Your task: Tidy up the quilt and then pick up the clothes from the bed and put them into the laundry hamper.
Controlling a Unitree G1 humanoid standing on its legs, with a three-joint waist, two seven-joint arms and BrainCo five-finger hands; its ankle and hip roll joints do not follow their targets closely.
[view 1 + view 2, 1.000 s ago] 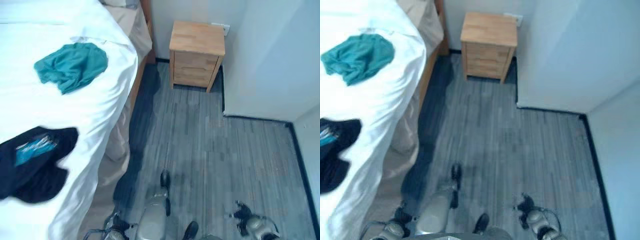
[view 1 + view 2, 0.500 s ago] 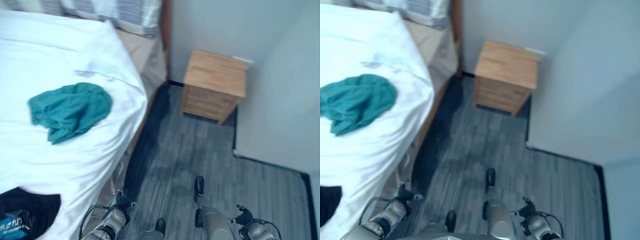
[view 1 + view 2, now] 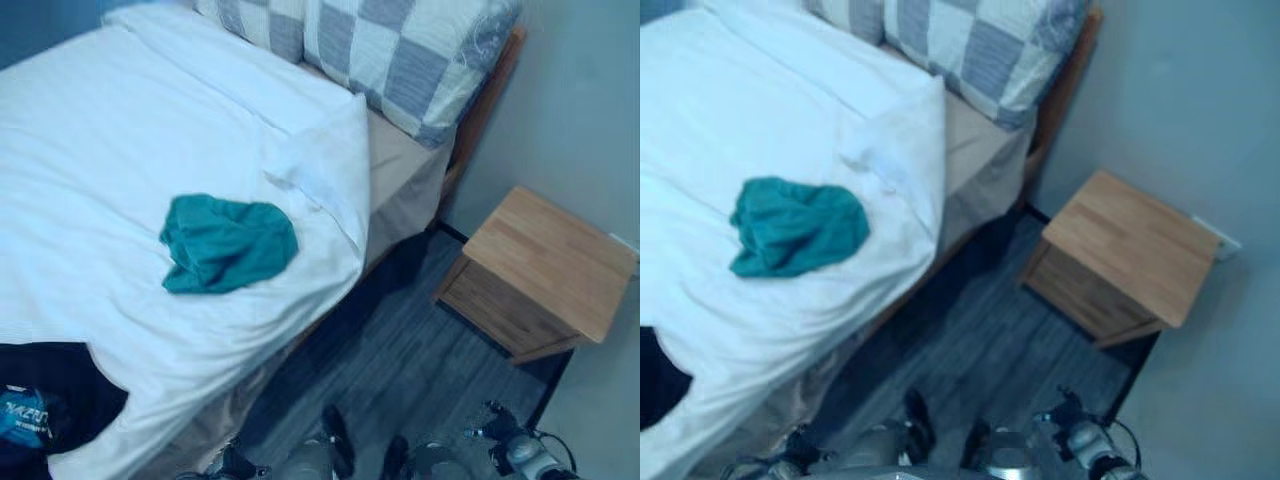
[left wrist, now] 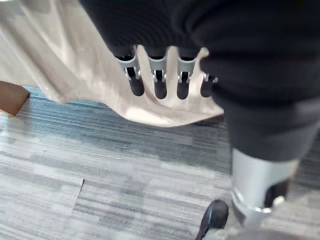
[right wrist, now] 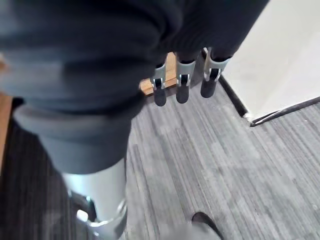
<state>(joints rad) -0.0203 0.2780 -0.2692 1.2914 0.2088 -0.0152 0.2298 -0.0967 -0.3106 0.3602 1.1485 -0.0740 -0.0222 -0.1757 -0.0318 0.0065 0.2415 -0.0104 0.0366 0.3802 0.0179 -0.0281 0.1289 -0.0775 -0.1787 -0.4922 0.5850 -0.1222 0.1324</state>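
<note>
I see the teal shirt [image 3: 228,243] bunched on the quilt [image 3: 100,150], no clear axis; both my hands [image 4: 160,80] [image 5: 182,82] hang relaxed, empty.

I see the crumpled black garment with a blue print [image 3: 45,405] cut off by the frame's lower left edge; the white quilt [image 3: 120,150] runs past the left edge, and the checked grey-and-white pillows [image 3: 400,50] past the top.

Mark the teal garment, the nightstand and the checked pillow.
teal garment [image 3: 228,243], left eye view, middle of the crumpled cloth
nightstand [image 3: 548,248], left eye view, bare wooden top
checked pillow [image 3: 980,45], right eye view, middle of its checked face
</note>
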